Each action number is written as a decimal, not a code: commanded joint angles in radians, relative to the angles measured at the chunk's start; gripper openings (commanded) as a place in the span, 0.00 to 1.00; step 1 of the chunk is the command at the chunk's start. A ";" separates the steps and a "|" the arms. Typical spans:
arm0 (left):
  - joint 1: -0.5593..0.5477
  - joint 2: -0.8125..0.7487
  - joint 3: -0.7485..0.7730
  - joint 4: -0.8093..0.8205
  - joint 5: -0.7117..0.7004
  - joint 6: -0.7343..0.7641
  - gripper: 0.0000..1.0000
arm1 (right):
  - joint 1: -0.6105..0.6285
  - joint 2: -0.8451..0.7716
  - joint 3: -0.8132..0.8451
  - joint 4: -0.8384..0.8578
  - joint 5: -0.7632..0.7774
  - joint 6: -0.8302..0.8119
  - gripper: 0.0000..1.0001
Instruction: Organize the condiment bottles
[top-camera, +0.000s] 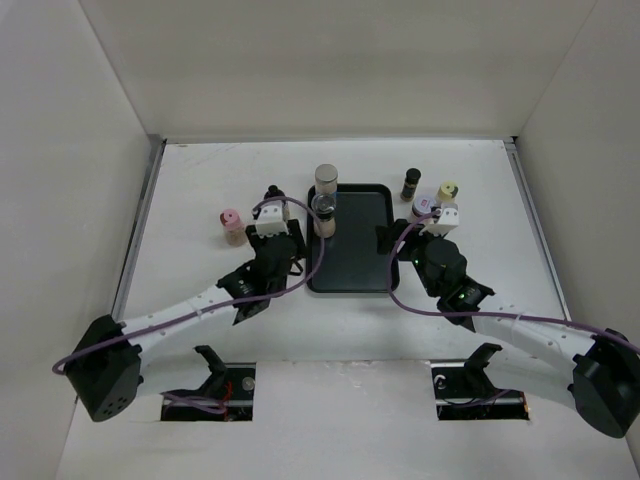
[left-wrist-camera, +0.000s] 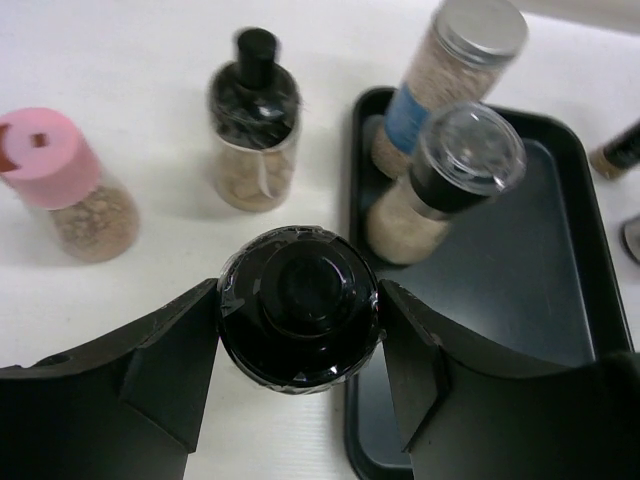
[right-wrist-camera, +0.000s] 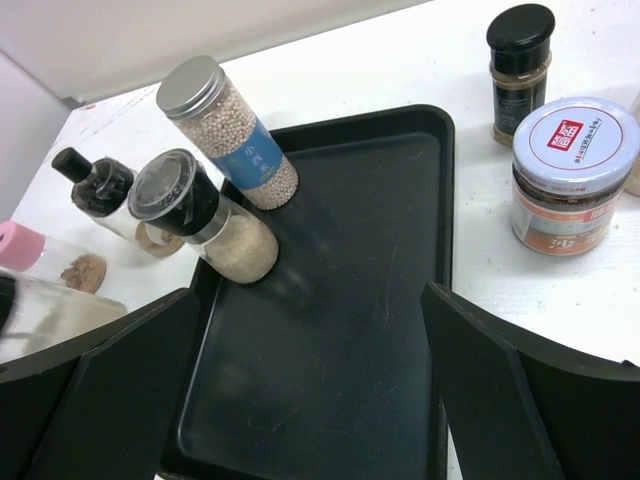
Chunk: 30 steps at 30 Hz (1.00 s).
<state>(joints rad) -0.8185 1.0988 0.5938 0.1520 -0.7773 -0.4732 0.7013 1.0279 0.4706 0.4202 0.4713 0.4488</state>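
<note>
My left gripper was closed around the black-capped bottle, just off the left edge of the black tray. Whether both sides truly pressed it, I could only guess. Its round, glossy cap looked slick and its body light but breakable, so I judged a lower hold, below the cap, safer. My right gripper hung spread and empty over the tray.

Two bottles in tray (far-left corner), others flanking it
</note>
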 joint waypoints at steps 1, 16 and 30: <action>-0.067 0.077 0.113 0.076 0.013 -0.010 0.31 | 0.002 -0.002 0.037 0.051 -0.007 0.004 1.00; -0.101 0.427 0.281 0.207 0.081 0.021 0.34 | -0.004 -0.040 0.023 0.051 -0.005 0.007 1.00; -0.083 0.443 0.238 0.287 0.056 0.062 0.82 | -0.001 -0.032 0.026 0.051 -0.005 0.008 1.00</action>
<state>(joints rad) -0.8974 1.6215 0.8448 0.3527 -0.7036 -0.4324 0.7013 1.0058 0.4702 0.4206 0.4709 0.4488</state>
